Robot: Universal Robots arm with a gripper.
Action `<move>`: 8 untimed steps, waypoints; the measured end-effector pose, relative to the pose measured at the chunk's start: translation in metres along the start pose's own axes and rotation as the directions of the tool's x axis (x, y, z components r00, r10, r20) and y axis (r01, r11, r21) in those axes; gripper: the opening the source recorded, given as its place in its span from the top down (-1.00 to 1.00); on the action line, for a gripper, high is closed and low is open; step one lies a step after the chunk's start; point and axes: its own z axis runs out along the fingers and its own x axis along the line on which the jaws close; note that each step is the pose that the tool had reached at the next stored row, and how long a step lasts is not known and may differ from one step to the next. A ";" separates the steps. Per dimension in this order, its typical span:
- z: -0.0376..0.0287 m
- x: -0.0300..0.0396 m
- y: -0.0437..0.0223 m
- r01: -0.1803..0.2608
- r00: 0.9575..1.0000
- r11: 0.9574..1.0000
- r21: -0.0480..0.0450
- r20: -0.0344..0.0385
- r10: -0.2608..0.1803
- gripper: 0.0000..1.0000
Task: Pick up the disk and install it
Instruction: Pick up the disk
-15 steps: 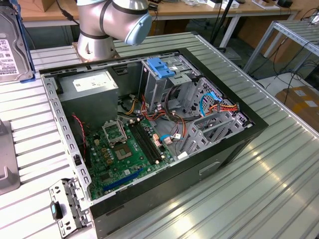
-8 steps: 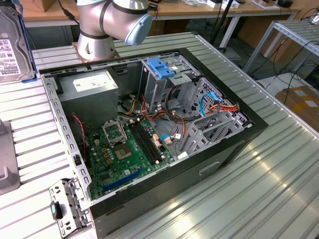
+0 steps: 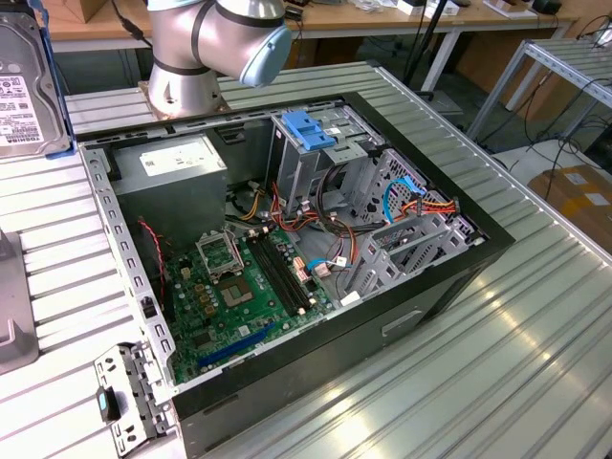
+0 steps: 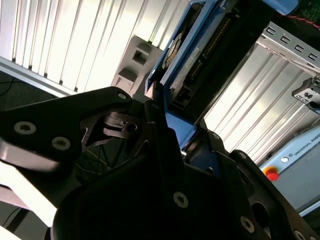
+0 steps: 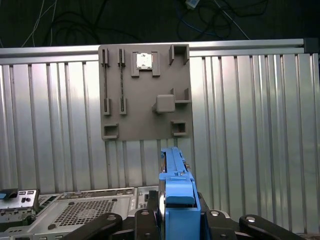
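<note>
The disk, a dark hard drive with a white label and a blue carrier edge, hangs in the air at the exterior view's far left, above the ribbed table. In the first wrist view the disk stands edge-on, its blue carrier clamped between my black fingers. My gripper is shut on it. The second wrist view shows the disk sticking out past my gripper, blue rail and connector edge in sight. The open computer case lies to the exterior view's right of the disk.
Inside the case are a drive cage with a light-blue latch, a grey power supply, a motherboard and loose cables. A grey fixture plate lies on the table under the gripper. A small metal bracket lies by the case's near corner.
</note>
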 end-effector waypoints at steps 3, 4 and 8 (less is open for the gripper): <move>0.0002 -0.0001 -0.0012 0.000 1.000 1.000 0.000 0.000 0.000 0.26; 0.0002 -0.0001 -0.0015 0.000 1.000 1.000 0.000 0.000 0.000 0.26; 0.0005 -0.0002 -0.0031 0.000 1.000 1.000 0.000 0.000 0.000 0.26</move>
